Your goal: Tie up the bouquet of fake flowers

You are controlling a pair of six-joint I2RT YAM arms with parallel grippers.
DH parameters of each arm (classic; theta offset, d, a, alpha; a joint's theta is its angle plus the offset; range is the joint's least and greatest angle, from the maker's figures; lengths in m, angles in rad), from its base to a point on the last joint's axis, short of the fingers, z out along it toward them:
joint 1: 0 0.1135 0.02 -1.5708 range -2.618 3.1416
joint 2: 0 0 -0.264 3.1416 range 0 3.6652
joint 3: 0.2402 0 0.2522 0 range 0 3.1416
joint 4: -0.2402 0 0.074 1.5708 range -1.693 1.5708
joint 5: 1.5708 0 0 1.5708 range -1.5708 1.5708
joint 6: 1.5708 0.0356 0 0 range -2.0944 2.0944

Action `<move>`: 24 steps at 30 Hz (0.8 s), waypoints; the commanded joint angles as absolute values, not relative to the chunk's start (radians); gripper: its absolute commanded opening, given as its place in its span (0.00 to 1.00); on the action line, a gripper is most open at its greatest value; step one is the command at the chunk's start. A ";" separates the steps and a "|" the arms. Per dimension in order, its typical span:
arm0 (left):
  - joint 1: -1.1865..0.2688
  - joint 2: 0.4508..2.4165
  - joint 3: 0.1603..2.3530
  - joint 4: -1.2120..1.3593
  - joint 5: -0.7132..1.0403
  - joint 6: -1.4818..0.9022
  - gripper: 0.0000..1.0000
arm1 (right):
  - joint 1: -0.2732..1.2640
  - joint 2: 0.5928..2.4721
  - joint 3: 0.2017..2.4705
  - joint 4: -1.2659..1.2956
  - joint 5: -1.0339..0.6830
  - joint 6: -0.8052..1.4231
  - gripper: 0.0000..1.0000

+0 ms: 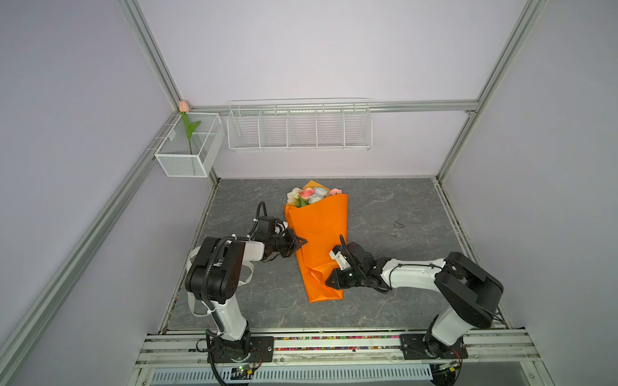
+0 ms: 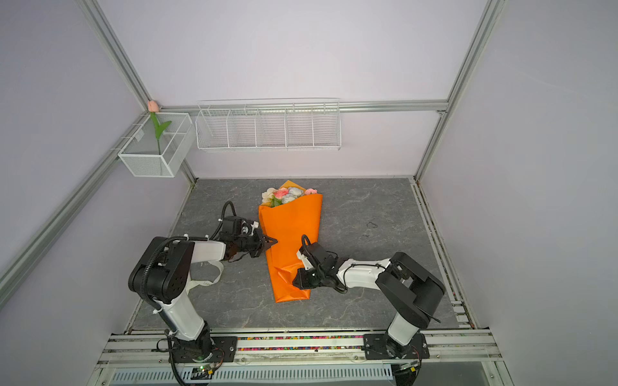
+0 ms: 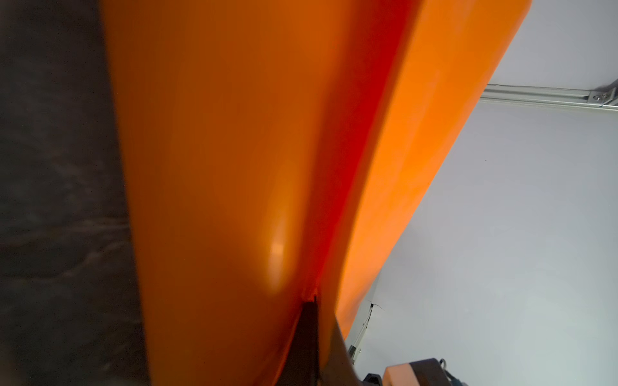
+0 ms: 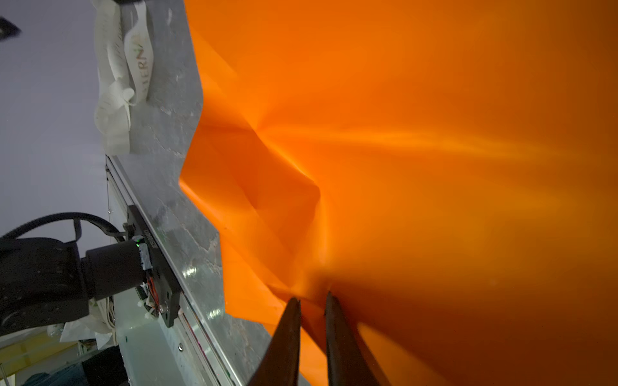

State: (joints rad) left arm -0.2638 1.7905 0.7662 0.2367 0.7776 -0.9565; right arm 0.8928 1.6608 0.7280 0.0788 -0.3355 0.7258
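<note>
Robot lab cell: alu-profile frame (image 1: 418, 106), plain walls (image 1: 334, 50), 2 arms (image 1: 414, 274) bolted on front rail (image 1: 334, 349).

Orange-paper bouquet of fake flowers (image 2: 290, 234) is lying on the grey marbled tabletop (image 2: 368, 294), black left gripper (image 2: 273, 241) nipping its left edge, black right gripper (image 2: 296, 283) touching its lower right.

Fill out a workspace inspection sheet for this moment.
Surface: grey stone-look tabletop.
Job's things: bouquet of fake flowers lying flat in orange wrapping paper; white ribbon beside left arm.
Clutter: small dark loop, right of bouquet.
Grippers: left gripper shut on paper's edge; right gripper fingers narrowly apart astride a fold, grip unclear.
Cables: black corrugated hose along left arm.
Surroundings: wire rack; mesh basket holding pink tulip.
</note>
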 commanded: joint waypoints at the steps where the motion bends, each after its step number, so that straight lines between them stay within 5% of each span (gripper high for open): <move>1: -0.258 1.807 0.805 0.192 0.779 -0.924 0.06 | 0.908 1.649 0.665 0.004 -0.298 0.710 0.18; 8: -0.258 1.809 0.823 0.139 0.781 -0.869 0.02 | 0.905 1.527 0.712 -0.028 -0.324 0.658 0.25; 13: -0.258 1.809 0.823 0.125 0.787 -0.853 0.02 | 0.893 1.501 0.728 0.079 -0.293 0.760 0.21; 17: -0.258 1.809 0.818 0.120 0.788 -0.850 0.02 | 0.910 1.633 0.811 0.108 -0.435 0.746 0.20; 24: -0.257 1.810 0.824 0.110 0.795 -0.840 0.02 | 0.949 1.779 0.852 0.012 -0.409 0.713 0.16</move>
